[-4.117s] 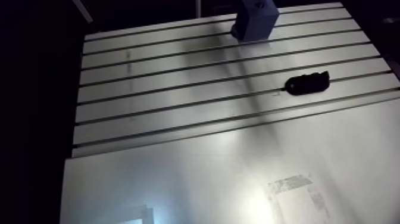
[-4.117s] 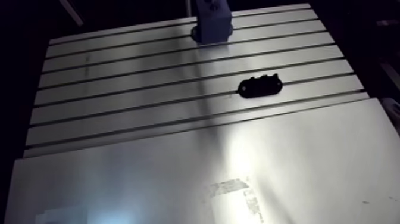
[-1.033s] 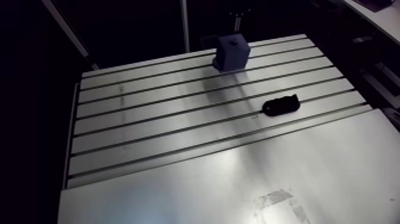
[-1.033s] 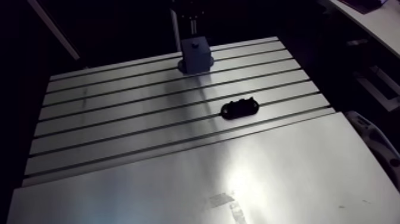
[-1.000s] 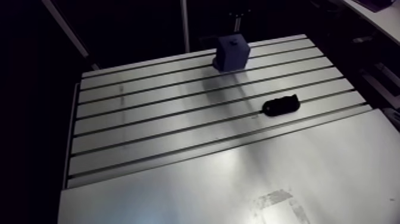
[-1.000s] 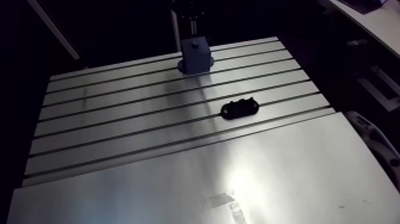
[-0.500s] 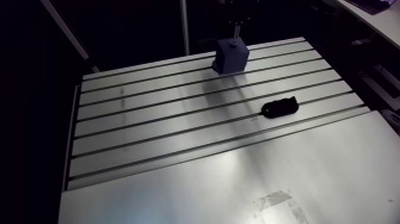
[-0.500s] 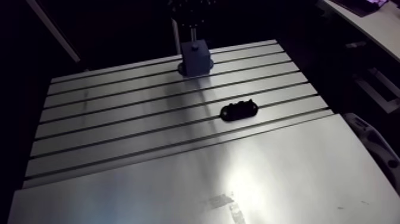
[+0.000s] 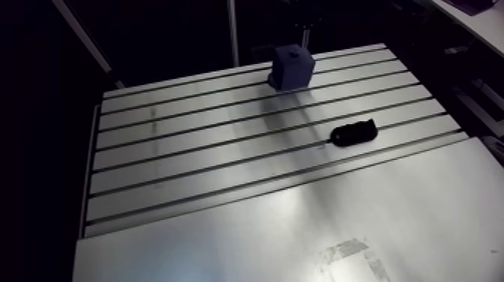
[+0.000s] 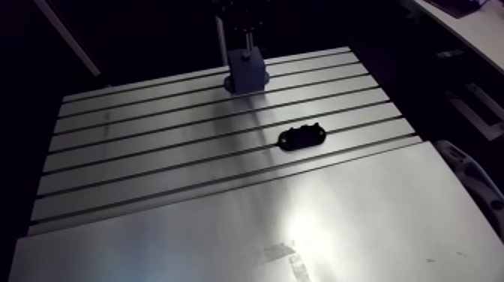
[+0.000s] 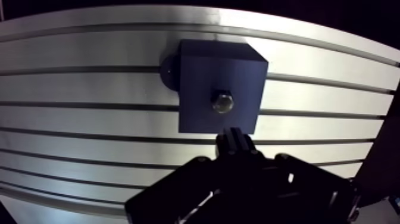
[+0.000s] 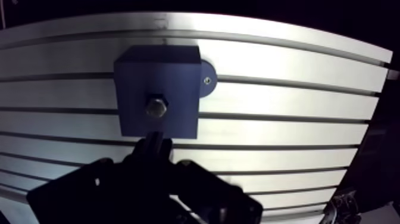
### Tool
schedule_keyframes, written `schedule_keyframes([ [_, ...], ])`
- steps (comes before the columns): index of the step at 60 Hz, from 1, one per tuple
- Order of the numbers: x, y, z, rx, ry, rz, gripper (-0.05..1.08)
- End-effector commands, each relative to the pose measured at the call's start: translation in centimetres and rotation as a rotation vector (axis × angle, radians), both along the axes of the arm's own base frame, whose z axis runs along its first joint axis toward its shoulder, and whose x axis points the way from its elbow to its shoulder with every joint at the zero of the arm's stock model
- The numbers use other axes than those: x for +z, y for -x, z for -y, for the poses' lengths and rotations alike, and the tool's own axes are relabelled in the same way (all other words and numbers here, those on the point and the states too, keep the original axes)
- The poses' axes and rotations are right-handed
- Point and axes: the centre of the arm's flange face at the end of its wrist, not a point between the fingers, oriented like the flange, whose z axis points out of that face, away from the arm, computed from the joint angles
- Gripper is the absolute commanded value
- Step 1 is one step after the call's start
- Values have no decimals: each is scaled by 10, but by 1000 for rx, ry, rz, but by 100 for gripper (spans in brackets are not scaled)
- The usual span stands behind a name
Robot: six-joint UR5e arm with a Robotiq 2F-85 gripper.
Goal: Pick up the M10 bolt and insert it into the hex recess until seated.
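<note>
**Arm view.** Slotted bench [image 9: 187, 150], its slots running across from side to side. A blue block [image 9: 292, 66] stands near the far edge, right of the middle. A low black part [image 9: 354, 133] lies well apart from the block, nearer the camera and close to the right edge, its length roughly along the slots. A smooth plate [image 9: 262, 232] covers the near part of the bench. Left of the block and the black part the slotted surface is bare as far as the left edge. Between the two, several ribs lie open. The bolt is too small to make out here.

**Wrist view.** Looking straight down on the block, square in outline and spanning several slots. The bolt [image 11: 222, 102] sits at the middle of the block's top face. Only its metal head shows, facing up at the camera. Its long axis runs vertically down into the block, so the shank is hidden. Whether the head lies flush cannot be told. A round tab [image 11: 168, 70] with a small screw projects from one far corner of the block at bench level. The tool [image 11: 235, 136] hangs over the block's near edge, just short of the bolt and not touching it. Its fingers [image 11: 231, 143] appear together as one narrow tip with nothing between them. Bare slotted bench extends on both sides of the block, and one rib shows beyond it before the far edge.
</note>
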Motion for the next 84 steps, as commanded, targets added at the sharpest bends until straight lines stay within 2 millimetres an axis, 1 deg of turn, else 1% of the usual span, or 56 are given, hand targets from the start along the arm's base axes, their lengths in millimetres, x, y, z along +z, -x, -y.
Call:
schedule_keyframes([
  [1,-2,2,1,3,1,11,108],
  [12,-5,3,1,2,6,13,108],
  [15,-10,3,0,1,7,20,108],
  [38,-12,3,0,0,12,20,108],
  [42,-18,3,1,0,14,28,108],
  [73,-15,4,1,2,12,23,108],
  [84,-18,3,1,2,12,28,108],
])
